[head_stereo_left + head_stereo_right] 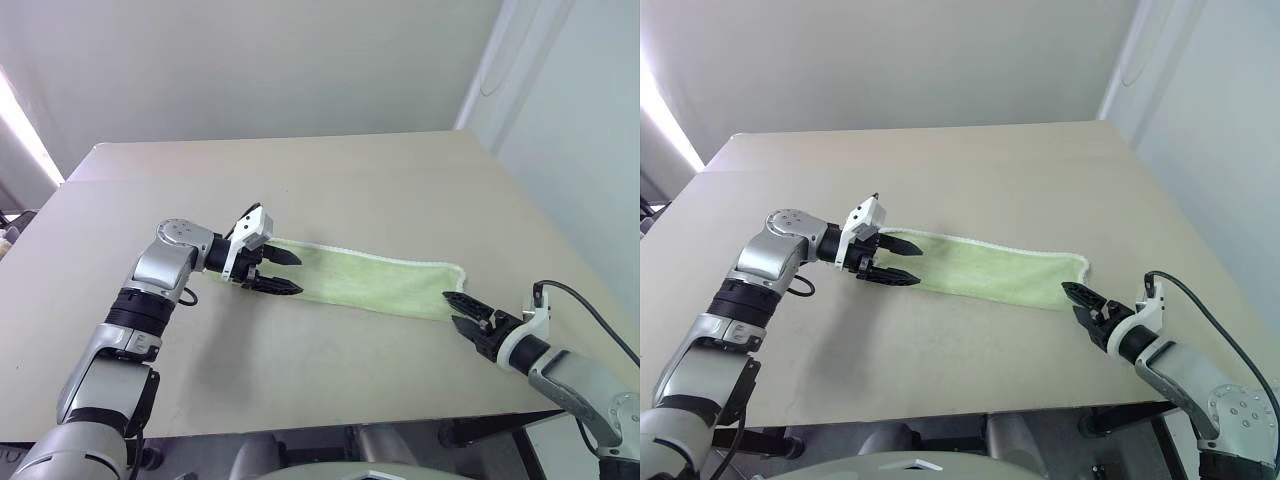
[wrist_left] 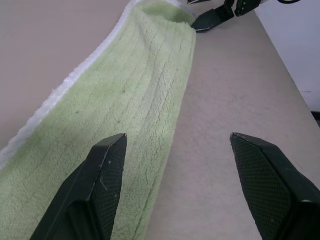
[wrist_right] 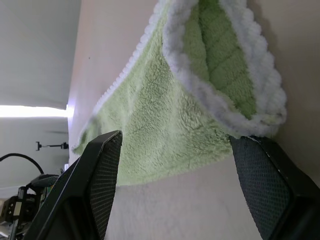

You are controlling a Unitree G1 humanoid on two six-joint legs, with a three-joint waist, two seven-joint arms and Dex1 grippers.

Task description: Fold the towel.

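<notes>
Green towel [image 1: 370, 280] already folded lengthwise into a strip on table [image 1: 330, 180], short fold left; L gripper [image 1: 272, 270] & R gripper [image 1: 458, 308] spread at opposite ends, gripping nothing.

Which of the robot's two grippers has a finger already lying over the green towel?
The left gripper: one finger lies over the towel, the other over bare table. The right gripper sits just off the towel's other end.
</notes>
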